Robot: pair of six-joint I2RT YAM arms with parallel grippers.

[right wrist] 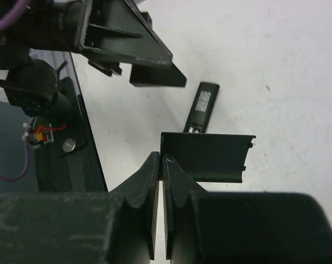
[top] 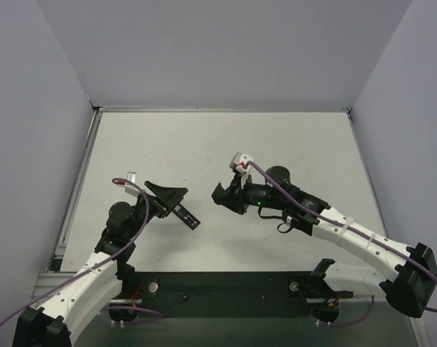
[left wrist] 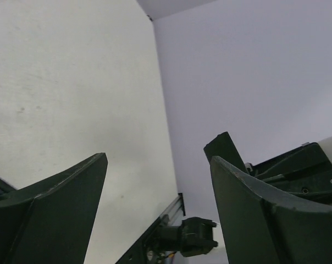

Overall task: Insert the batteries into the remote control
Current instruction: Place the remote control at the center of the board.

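**Pale tabletop, one remote on it**

We had a plain off-white table (top: pixel 204 144). The slim black remote control (top: pixel 188 215) lay flat on it, left of centre, angled diagonally, with a light label on its face.

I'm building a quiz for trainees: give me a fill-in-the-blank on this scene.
1. The left gripper holds nothing; its jaws stand ___.
2. The right gripper, jaws ___, pinches the flat black cover piece.
3. The remote control lies ungripped on the ___.
Missing words: open; shut; table.
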